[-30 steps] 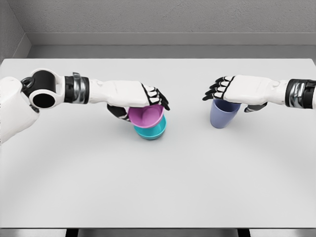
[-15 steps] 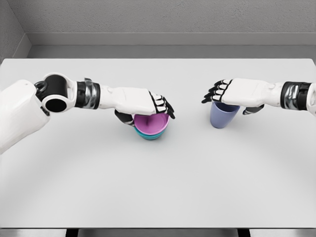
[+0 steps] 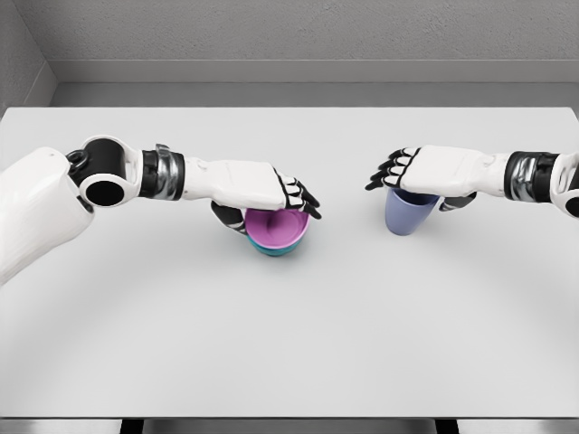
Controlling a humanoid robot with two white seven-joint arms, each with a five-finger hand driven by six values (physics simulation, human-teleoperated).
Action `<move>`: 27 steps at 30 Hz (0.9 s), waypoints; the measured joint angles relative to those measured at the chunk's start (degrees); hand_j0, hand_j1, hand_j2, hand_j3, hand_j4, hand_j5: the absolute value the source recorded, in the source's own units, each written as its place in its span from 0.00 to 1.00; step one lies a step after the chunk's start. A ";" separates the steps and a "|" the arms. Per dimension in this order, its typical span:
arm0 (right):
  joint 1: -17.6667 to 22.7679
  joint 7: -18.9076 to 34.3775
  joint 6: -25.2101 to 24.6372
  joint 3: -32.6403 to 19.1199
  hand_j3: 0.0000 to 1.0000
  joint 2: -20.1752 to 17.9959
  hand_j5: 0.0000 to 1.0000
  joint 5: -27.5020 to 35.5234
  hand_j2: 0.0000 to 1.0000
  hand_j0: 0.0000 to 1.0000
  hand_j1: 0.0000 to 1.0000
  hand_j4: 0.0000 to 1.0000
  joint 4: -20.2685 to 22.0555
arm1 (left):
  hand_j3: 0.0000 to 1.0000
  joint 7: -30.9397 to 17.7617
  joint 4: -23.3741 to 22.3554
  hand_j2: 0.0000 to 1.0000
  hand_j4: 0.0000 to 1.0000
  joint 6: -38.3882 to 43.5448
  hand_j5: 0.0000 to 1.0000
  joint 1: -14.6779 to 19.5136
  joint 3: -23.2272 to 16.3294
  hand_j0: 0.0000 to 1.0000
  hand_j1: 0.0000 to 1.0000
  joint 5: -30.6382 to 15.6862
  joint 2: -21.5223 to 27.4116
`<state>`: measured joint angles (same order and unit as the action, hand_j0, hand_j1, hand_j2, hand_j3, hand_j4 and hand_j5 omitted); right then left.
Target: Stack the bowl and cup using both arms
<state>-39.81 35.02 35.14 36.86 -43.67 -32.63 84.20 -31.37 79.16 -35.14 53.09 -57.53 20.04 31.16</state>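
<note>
Pink bowl (image 3: 277,228) under left hand (image 3: 262,188): smooth, matt plastic look. Teal bowl (image 3: 271,249) beneath it: same finish. Lavender cup (image 3: 407,212) below right hand (image 3: 425,172): matt, smooth. Hand shells: glossy white. Table (image 3: 289,344): matt grey.

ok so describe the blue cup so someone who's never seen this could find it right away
On the white table, look to the right half, where the right hand reaches in from the right edge. Directly under that hand stands the periwinkle-blue cup, upright and tapering toward its base. Unlike the pink bowl nested in a teal bowl on the left, it stands alone.
</note>
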 measured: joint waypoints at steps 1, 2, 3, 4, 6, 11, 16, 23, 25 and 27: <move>-0.09 0.00 0.00 -0.01 1.00 0.01 1.00 -0.01 1.00 1.00 1.00 1.00 -0.16 | 0.95 -0.07 -0.06 0.95 0.95 -0.01 0.95 0.00 0.02 0.95 0.95 0.19 -0.02; -0.09 0.00 0.00 -0.03 1.00 0.00 1.00 -0.02 1.00 1.00 1.00 1.00 -0.31 | 0.95 -0.12 -0.17 0.95 0.95 -0.02 0.95 0.00 0.04 0.95 0.95 0.32 -0.01; 0.00 0.00 0.00 -0.05 1.00 -0.02 1.00 -0.03 1.00 1.00 1.00 1.00 -0.42 | 0.95 -0.15 -0.24 0.95 0.95 -0.02 0.95 0.00 0.06 0.95 0.95 0.42 0.00; 0.00 0.00 0.00 -0.06 1.00 -0.05 1.00 -0.04 1.00 1.00 1.00 1.00 -0.50 | 0.95 -0.17 -0.29 0.95 0.95 -0.03 0.95 0.00 0.07 0.95 0.95 0.48 0.00; 0.00 0.00 0.00 -0.07 1.00 -0.09 1.00 -0.04 1.00 1.00 1.00 1.00 -0.62 | 0.96 -0.20 -0.35 0.96 0.96 -0.03 0.96 0.00 0.11 0.96 0.96 0.57 0.01; 0.00 0.00 0.00 -0.10 1.00 -0.06 1.00 -0.11 1.00 1.00 1.00 1.00 -1.00 | 1.00 -0.29 -0.40 1.00 1.00 -0.02 1.00 -0.09 0.15 1.00 1.00 0.54 0.02; -0.09 -0.01 -0.01 -0.15 1.00 -0.04 1.00 -0.11 1.00 1.00 1.00 1.00 -1.12 | 1.00 -0.36 -1.41 1.00 1.00 0.01 1.00 -0.26 0.12 1.00 1.00 0.50 -0.13; -0.17 0.00 0.00 -0.25 1.00 0.07 1.00 -0.13 1.00 1.00 1.00 1.00 -1.15 | 1.00 -0.35 -3.12 1.00 1.00 0.01 1.00 -0.35 0.09 1.00 1.00 0.43 -0.55; -0.17 0.00 0.00 -0.26 1.00 0.07 1.00 -0.12 1.00 1.00 1.00 1.00 -1.15 | 1.00 -0.26 -3.20 1.00 1.00 0.01 1.00 -0.26 0.10 1.00 1.00 0.33 -0.56; -0.09 0.00 0.00 -0.26 1.00 0.06 1.00 -0.13 1.00 1.00 1.00 1.00 -1.15 | 1.00 -0.19 -3.14 1.00 1.00 0.02 1.00 0.44 0.10 1.00 1.00 -0.50 -0.18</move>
<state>-39.90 35.02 35.14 36.60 -43.61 -32.76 83.05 -31.56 76.02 -35.13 53.52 -57.43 19.54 30.98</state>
